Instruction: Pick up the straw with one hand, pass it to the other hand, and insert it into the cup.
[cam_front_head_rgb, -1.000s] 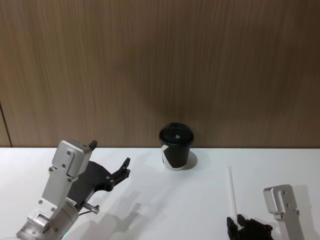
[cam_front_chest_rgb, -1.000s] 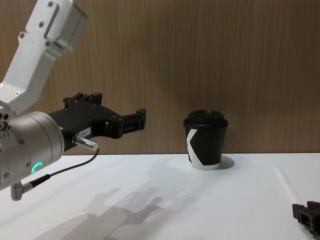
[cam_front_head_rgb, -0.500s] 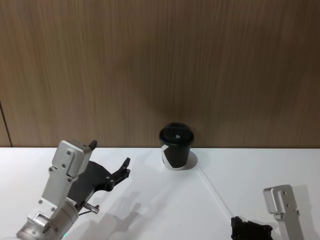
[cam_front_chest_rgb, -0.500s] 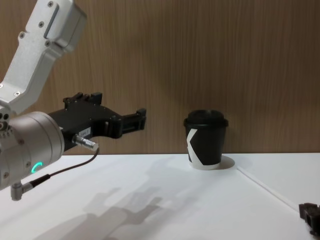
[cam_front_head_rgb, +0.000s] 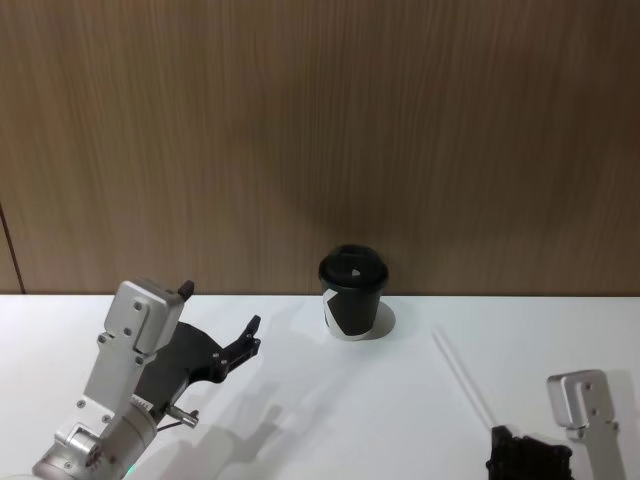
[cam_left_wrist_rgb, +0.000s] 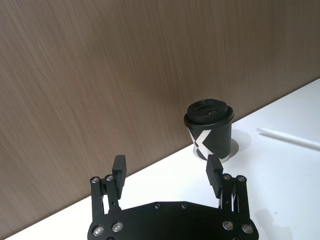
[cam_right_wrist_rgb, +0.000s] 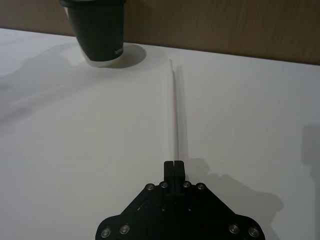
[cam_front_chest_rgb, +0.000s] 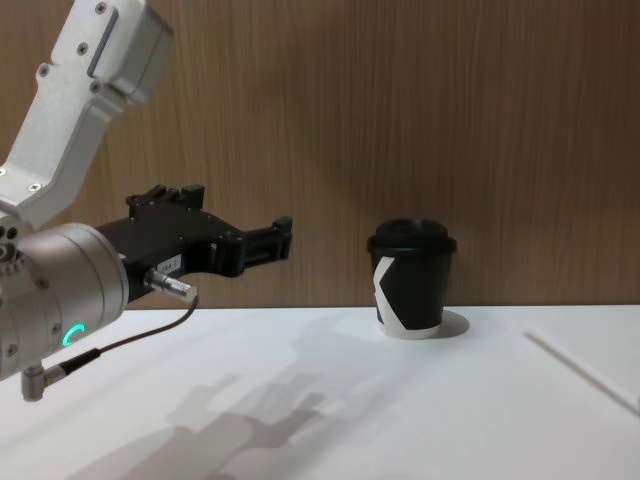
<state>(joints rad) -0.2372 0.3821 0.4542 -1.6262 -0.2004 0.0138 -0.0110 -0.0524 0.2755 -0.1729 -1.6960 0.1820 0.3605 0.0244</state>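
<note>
Straw (cam_right_wrist_rgb: 174, 110) seemingly in right hand (cam_right_wrist_rgb: 174, 163)

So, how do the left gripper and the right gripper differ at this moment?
The left gripper is open and holds nothing, while the right gripper is shut on one end of the straw. The left gripper hangs low over the table on the left side, while the right gripper is also low, close to the table at the near right. Both are black, and both point roughly toward the cup.
</note>
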